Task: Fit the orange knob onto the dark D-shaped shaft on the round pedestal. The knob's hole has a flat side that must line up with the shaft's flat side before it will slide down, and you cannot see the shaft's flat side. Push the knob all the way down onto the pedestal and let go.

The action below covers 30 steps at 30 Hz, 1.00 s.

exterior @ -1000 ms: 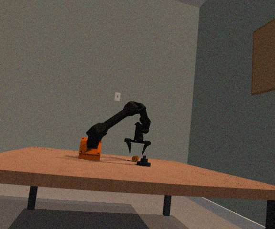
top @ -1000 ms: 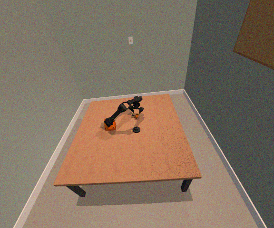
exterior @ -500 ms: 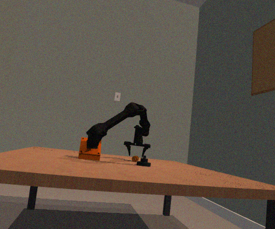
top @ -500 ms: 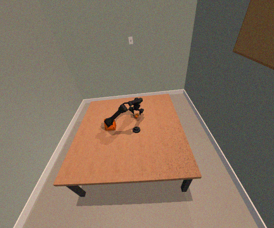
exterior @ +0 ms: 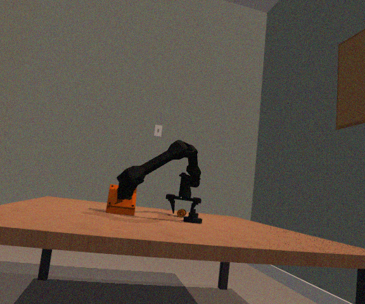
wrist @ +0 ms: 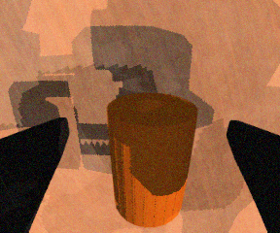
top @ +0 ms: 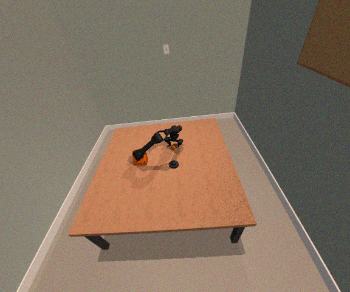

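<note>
The orange knob [top: 174, 146] [exterior: 180, 211] [wrist: 150, 160] lies on its side on the table. In the wrist view its long axis runs up and down the picture, and no hole can be made out. My gripper [top: 174, 145] [exterior: 183, 212] [wrist: 150, 127] is open and points down, with one finger on each side of the knob and a gap on both sides. The dark round pedestal [top: 173, 165] [exterior: 192, 220] stands apart from the knob, nearer the top camera. Its shaft [exterior: 193, 211] points up and is bare; its flat side cannot be seen. The pedestal is out of the wrist view.
The arm's orange base [top: 140, 159] [exterior: 120, 208] stands on the table [top: 156, 204] [exterior: 78, 225], left of the pedestal in the top and exterior views. The arm's shadows fall across the table around the knob. In the exterior view the pedestal partly hides the right finger's tip.
</note>
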Tool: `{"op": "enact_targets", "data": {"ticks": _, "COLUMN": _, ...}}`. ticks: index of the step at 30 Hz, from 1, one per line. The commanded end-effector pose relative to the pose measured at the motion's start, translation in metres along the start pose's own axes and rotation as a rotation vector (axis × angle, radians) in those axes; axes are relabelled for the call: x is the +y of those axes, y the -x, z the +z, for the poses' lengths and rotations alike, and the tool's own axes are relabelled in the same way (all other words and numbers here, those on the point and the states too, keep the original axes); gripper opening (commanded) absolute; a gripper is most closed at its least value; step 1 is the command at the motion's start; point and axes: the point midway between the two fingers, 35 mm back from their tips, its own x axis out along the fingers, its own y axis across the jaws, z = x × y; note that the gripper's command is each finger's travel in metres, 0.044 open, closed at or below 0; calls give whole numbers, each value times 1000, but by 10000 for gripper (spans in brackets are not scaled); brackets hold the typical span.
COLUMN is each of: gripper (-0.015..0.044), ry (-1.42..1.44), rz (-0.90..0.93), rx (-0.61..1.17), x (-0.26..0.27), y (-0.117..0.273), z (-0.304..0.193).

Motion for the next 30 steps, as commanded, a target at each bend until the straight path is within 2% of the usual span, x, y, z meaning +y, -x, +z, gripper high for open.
{"op": "enact_targets", "data": {"ticks": 1, "gripper": 387, "ry": 8, "rz": -8, "rx": 0, "x": 0, "y": -1, "z": 0}}
{"op": "enact_targets", "data": {"ticks": 7, "gripper": 240, "ry": 8, "rz": -8, "rx": 0, "x": 0, "y": -1, "z": 0}}
{"op": "enact_targets", "data": {"ticks": 14, "gripper": 240, "ry": 8, "rz": -8, "rx": 0, "x": 0, "y": -1, "z": 0}}
{"op": "enact_targets", "data": {"ticks": 23, "gripper": 181, "ry": 8, "rz": -8, "rx": 0, "x": 0, "y": -1, "z": 0}}
{"op": "enact_targets", "data": {"ticks": 30, "gripper": 181, "ry": 3, "rz": -4, "rx": -68, "x": 0, "y": 2, "z": -3}}
